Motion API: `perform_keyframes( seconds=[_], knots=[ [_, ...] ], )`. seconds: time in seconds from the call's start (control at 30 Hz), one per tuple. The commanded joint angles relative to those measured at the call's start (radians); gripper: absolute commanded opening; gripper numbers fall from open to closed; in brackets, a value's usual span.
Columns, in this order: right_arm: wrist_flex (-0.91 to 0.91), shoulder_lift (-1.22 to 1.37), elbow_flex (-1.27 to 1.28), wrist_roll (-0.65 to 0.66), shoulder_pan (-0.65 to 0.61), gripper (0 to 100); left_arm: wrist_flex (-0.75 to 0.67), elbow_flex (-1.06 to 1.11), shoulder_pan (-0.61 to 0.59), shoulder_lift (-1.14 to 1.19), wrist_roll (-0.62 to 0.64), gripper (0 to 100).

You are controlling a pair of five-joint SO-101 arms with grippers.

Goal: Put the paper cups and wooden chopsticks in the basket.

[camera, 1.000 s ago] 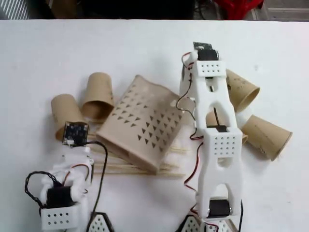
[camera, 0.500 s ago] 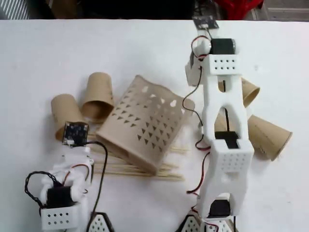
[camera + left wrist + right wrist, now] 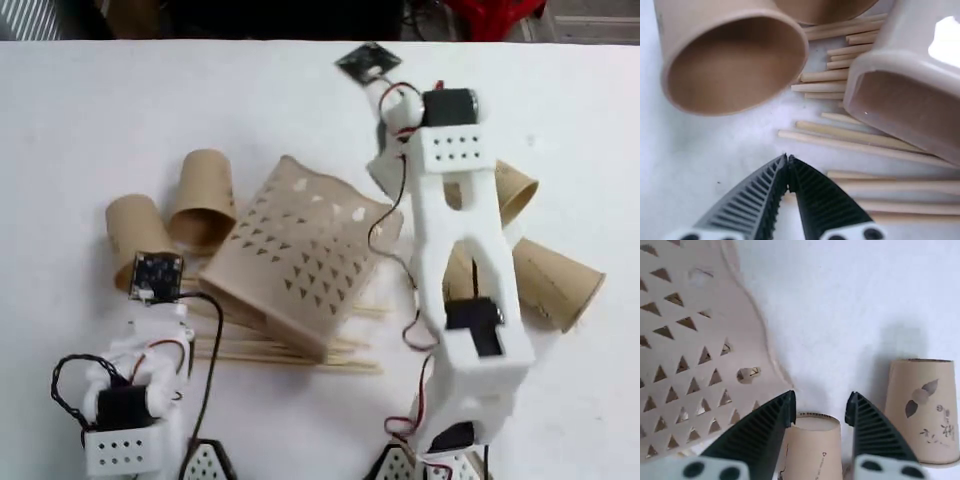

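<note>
The perforated beige basket (image 3: pixel 300 255) lies tipped on its side mid-table, over several wooden chopsticks (image 3: pixel 290 350). Two paper cups (image 3: pixel 135 228) (image 3: pixel 203 195) lie to its left, and three more (image 3: pixel 505 185) (image 3: pixel 555 280) (image 3: pixel 455 265) lie to its right, partly under the right arm. My right gripper (image 3: pixel 821 402) is open beside the basket's wall (image 3: pixel 685 355), above a cup (image 3: pixel 810 445), with another cup (image 3: pixel 922 410) farther off. My left gripper (image 3: pixel 787 162) is shut on nothing, just above the chopsticks (image 3: pixel 860 145), near a cup's mouth (image 3: pixel 730 60) and the basket's rim (image 3: pixel 905 95).
The white table (image 3: pixel 120 100) has free room along its far side and at the far left. The right arm (image 3: pixel 465 260) stretches across the cups on the right. The left arm (image 3: pixel 130 400) sits at the near left corner.
The right arm has stretched farther across the table, and its wrist has swung left toward the basket's far corner. The left arm has stayed still.
</note>
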Motion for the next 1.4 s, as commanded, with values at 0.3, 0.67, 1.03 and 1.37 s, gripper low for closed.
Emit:
perform_keyframes(
  seconds=[0.3, 0.67, 1.03, 1.37],
  knots=[
    [-0.533, -0.417, 0.717, 0.1, -0.036, 19.0, 0.003, -0.002, 0.005, -0.008, -0.009, 3],
    [-0.552, -0.156, 0.601, 0.083, -0.027, 34.1, 0.003, -0.002, 0.005, -0.008, -0.009, 3],
    [-0.552, 0.038, 0.44, 0.002, 0.036, 14.2, 0.003, -0.002, 0.005, -0.008, -0.008, 3],
    [-0.524, 0.143, 0.196, -0.117, 0.196, 3.8, 0.003, -0.002, 0.005, -0.008, -0.008, 3]
  ],
)
